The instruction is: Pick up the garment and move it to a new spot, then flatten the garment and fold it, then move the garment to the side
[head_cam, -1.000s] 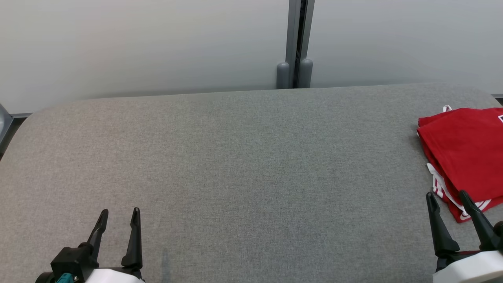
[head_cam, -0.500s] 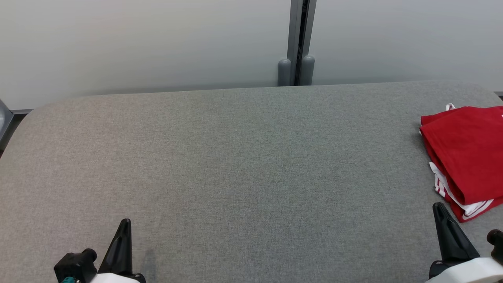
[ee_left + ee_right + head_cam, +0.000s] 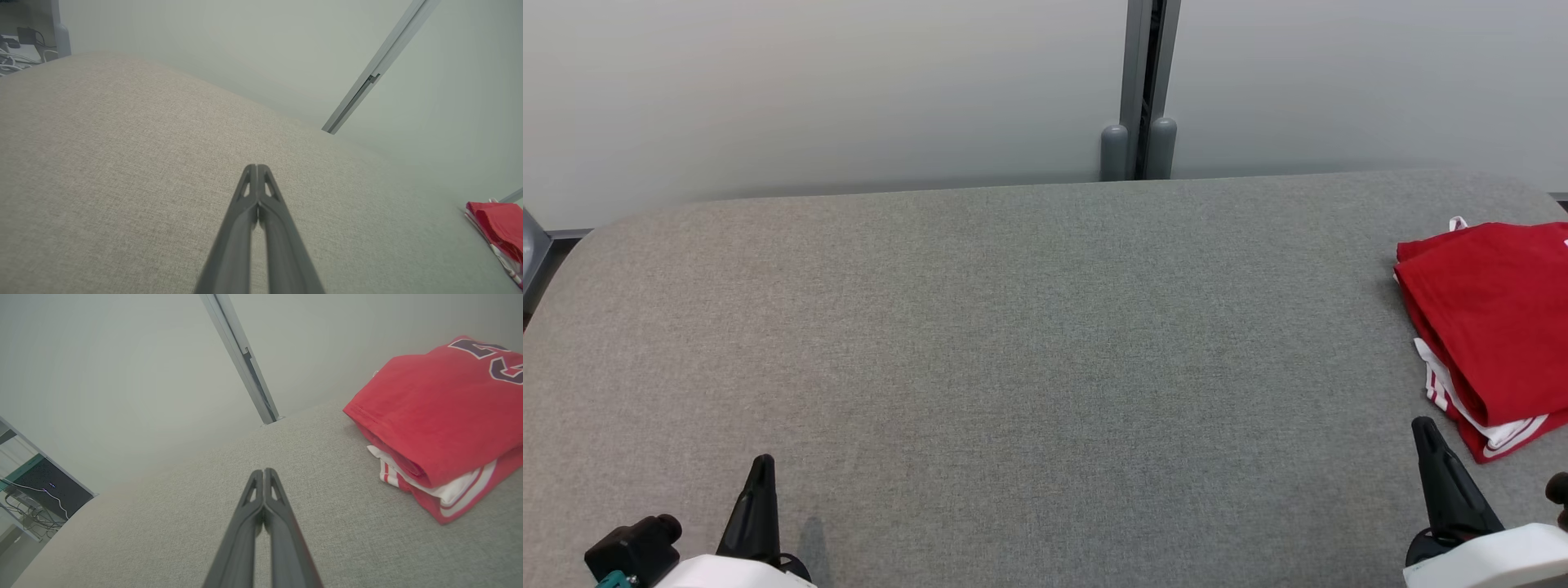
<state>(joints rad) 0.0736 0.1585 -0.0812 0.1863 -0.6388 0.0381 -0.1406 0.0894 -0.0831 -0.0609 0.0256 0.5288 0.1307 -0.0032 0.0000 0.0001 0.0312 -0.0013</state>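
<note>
The garment (image 3: 1490,314) is a red shirt with white trim, folded into a neat stack at the right edge of the grey table (image 3: 1029,343). In the right wrist view the garment (image 3: 437,416) lies to the right of my fingers, dark lettering on its top. It shows small at the far right in the left wrist view too (image 3: 498,228). My left gripper (image 3: 761,469) sits at the lower left, shut and empty (image 3: 256,168). My right gripper (image 3: 1423,429) rests at the lower right just in front of the garment, shut on nothing (image 3: 263,473).
A pale wall runs behind the table, with a grey vertical post (image 3: 1143,90) at its middle. Cables and equipment (image 3: 36,498) lie beyond the table's left end. The table's broad middle is bare fabric.
Both grippers have gone from open to shut and drawn back toward the bottom edge. The head camera shifted slightly; the garment stays in place.
</note>
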